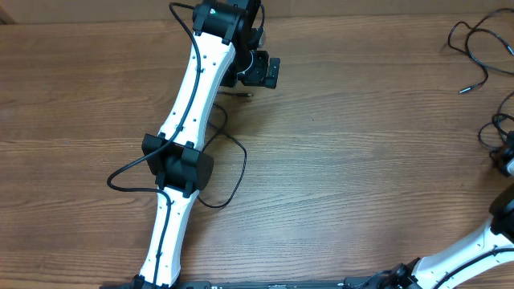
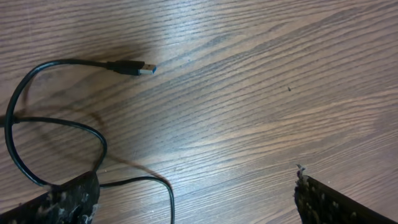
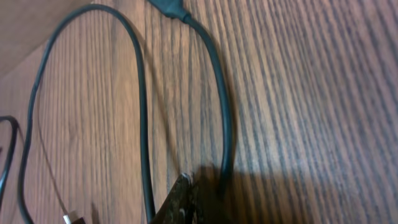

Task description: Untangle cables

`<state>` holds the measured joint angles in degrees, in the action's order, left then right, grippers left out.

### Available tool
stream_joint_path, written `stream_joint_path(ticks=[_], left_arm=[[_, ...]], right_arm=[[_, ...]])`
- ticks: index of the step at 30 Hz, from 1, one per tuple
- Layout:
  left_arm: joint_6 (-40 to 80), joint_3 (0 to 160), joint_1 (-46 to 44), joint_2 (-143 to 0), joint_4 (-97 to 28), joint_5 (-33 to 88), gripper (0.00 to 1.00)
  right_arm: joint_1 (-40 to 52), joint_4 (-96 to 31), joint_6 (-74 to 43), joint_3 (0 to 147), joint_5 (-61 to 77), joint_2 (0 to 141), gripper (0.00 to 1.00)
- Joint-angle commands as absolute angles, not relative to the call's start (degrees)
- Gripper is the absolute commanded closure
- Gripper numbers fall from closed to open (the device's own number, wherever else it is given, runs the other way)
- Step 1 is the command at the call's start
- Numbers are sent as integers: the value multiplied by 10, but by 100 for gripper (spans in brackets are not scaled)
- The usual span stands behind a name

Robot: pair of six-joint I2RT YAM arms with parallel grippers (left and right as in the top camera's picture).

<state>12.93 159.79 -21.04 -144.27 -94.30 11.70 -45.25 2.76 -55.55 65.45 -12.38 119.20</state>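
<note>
Cables show up in two places on the overhead view: loose strands [image 1: 480,80] in the upper right corner, and one thin cord [image 1: 243,160] curling beside the left arm at centre left. (The thicker lines running along the arms are the rig's own, so I ignore them.)

On the left wrist view, the cord's USB plug [image 2: 138,68] lies flat on the table [image 2: 261,93] at upper left, and its slack loops down the left edge of the frame. The left gripper [image 2: 196,199] is spread wide and holds nothing. One finger sits close to the slack at lower left; whether it touches, I cannot tell.

The right wrist view shows a long loop [image 3: 224,118] on the wood running past the right gripper [image 3: 180,202]. Only a dark tip shows at the bottom of the frame, so though the gripper is closed, I cannot tell whether it grips the strand.

I judge this to be the untangling stage, with the loops not yet drawn out. Next I would lower the left gripper over the cord just behind the plug, pinch it, and drag it away from the loops, watching that the crossing strands slide free rather than cinch.
</note>
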Motion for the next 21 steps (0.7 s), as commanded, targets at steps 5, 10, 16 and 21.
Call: stream_joint_path(ticks=[5, 10, 16, 21], left_arm=[[126, 1595, -215, -1432, -930, 114, 0], [126, 1595, -215, -1432, -914, 114, 0], [141, 1596, -214, -1431, -916, 88, 0], [210, 1619, -198, -1427, -914, -22, 0]], right_arm=[[-470, -50, -554, 677, -132, 1103, 96], [-456, -68, -554, 677, -95, 1046, 96], [-420, -95, -548, 677, -71, 995, 96], [-356, -90, -507, 677, 84, 990, 96]])
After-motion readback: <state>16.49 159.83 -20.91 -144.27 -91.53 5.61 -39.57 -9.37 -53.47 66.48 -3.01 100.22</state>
